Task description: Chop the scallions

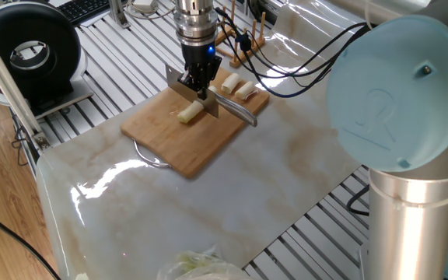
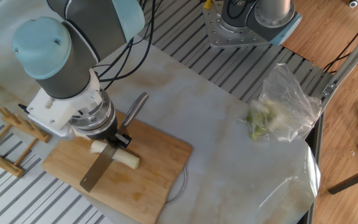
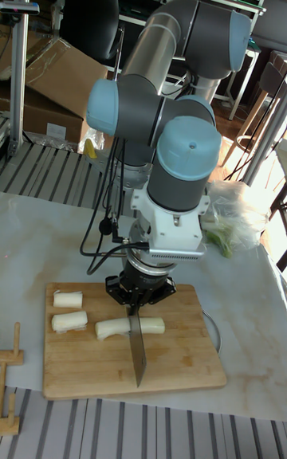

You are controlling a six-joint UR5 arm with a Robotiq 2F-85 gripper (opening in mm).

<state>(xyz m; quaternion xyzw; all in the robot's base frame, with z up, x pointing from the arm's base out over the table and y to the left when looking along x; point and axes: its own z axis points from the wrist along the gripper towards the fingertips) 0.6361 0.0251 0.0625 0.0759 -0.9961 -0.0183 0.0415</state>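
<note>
A pale scallion stalk [image 3: 112, 327] lies across the bamboo cutting board [image 3: 175, 367]. Two short cut chunks [image 3: 68, 299] [image 3: 69, 321] rest at the board's left end. My gripper [image 3: 139, 301] hangs directly over the stalk, shut on a steel knife [image 3: 138, 347]. The blade stands on edge across the stalk. In the other fixed view the gripper [image 2: 109, 140] holds the knife [image 2: 98, 169] with its handle [image 2: 135, 107] pointing away, and the stalk [image 2: 127, 160] sticks out from under the blade. In one fixed view the gripper [image 1: 197, 84] is above the stalk [image 1: 190, 113], with chunks [image 1: 232, 82] behind.
A clear plastic bag of leafy greens [image 2: 279, 112] lies on the marble top to the right. A wooden rack [image 2: 5, 134] stands beside the board's far end. A black round device [image 1: 29, 50] sits off the table. The arm's base [image 2: 247, 22] is at the back.
</note>
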